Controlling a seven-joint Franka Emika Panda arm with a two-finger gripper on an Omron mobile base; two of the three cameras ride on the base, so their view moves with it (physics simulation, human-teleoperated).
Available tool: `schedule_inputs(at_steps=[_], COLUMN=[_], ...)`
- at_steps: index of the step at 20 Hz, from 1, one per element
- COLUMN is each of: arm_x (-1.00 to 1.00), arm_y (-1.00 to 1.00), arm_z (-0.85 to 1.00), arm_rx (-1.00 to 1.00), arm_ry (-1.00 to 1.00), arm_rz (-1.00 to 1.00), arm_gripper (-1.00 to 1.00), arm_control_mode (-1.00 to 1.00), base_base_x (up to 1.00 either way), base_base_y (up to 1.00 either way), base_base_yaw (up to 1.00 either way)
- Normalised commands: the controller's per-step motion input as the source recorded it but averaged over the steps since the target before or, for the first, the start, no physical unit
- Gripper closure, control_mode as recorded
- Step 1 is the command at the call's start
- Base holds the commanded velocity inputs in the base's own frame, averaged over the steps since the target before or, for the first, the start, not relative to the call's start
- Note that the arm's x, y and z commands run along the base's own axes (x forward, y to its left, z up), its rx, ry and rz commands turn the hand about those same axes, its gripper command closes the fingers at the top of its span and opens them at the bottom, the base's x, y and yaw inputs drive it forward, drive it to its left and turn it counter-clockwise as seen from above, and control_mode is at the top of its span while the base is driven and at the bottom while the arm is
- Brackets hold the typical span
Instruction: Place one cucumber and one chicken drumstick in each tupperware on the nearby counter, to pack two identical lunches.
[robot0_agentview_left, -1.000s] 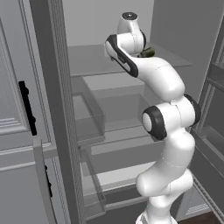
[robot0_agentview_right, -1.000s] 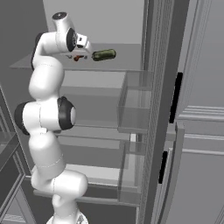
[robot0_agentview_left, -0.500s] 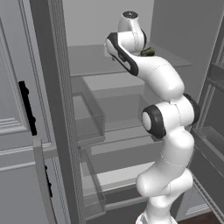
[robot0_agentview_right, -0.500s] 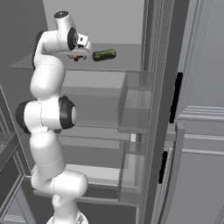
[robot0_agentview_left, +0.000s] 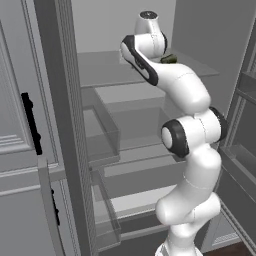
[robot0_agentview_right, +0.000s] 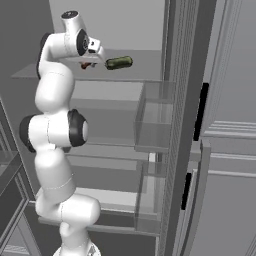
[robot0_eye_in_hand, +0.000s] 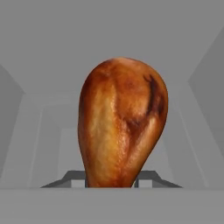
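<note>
On the fridge's top glass shelf (robot0_agentview_right: 145, 75), a glossy, teardrop-shaped brown drumstick (robot0_eye_in_hand: 122, 124) is sitting between the gripper (robot0_agentview_right: 95, 59) tips. Jaws are nearly closed around its narrow end. A dark green cucumber (robot0_agentview_right: 119, 62) is lying just beside.

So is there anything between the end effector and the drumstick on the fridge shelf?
Nothing visible. In the hand view the drumstick rises directly from between the fingertips of the end effector, with the fridge's back wall and the glass shelf behind it. The cucumber lies off to the side on the same shelf.

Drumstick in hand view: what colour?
Glossy golden-brown with darker charred patches; the chicken drumstick shows best in the hand view.
</note>
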Motion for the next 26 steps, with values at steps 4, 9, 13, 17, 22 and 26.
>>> schedule_inputs(at_steps=[4,9,13,17,22,26], arm_x=[-0.49,-0.34,-0.83,-1.0,-1.0,-1.0], arm_y=[0.02,0.02,-0.09,-0.24,-0.09,0.0], arm_z=[-0.23,-0.38,0.17,0.46,0.39,0.0], arm_rx=[0.0,0.0,0.0,0.0,0.0,0.0], arm_ry=[-0.37,-0.37,-0.08,0.0,0.0,0.12], arm_rz=[0.01,0.05,0.02,0.01,0.04,0.07], arm_gripper=[1.0,1.0,1.0,1.0,1.0,1.0], arm_control_mode=[-1.0,-1.0,-1.0,-1.0,-1.0,-1.0], base_base_x=[0.0,0.0,0.0,0.0,0.0,0.0], base_base_y=[0.0,0.0,0.0,0.0,0.0,0.0], base_base_yaw=[0.0,0.0,0.0,0.0,0.0,0.0])
